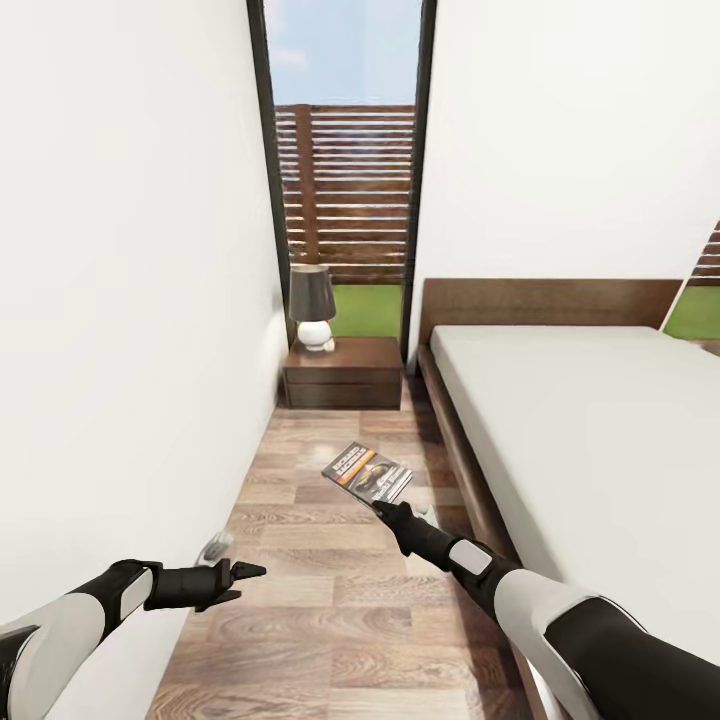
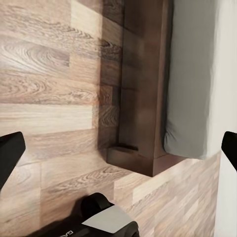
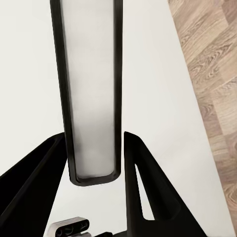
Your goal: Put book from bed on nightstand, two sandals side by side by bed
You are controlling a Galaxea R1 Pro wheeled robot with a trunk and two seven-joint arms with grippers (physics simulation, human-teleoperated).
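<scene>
The small thin paperback book (image 1: 368, 471), dark-covered with an orange band and white title lettering, is already off the large low bed (image 1: 590, 420) with its plain off-white mattress and dark wooden frame: the right gripper (image 1: 383, 505) holds it by one edge, fingers closed on it, out over the wood-plank floor (image 1: 330, 620) in the aisle between the bed and the white wall (image 1: 130, 300). In the right wrist view the fingers (image 3: 140, 182) flank a thin dark-edged slab (image 3: 91, 94), which looks to be the book seen edge-on. Ahead, well apart from the book, stands the small dark brown glossy nightstand (image 1: 365, 375), its top partly taken by a lamp (image 1: 313, 305) with a dark shade and white round base. The left gripper (image 1: 240, 572) hangs low near the wall, its fingers spread wide and holding nothing. So the lift is done; I judge that carrying the book to the nightstand and setting it down remain, and the whole sandal step is not yet begun.
</scene>
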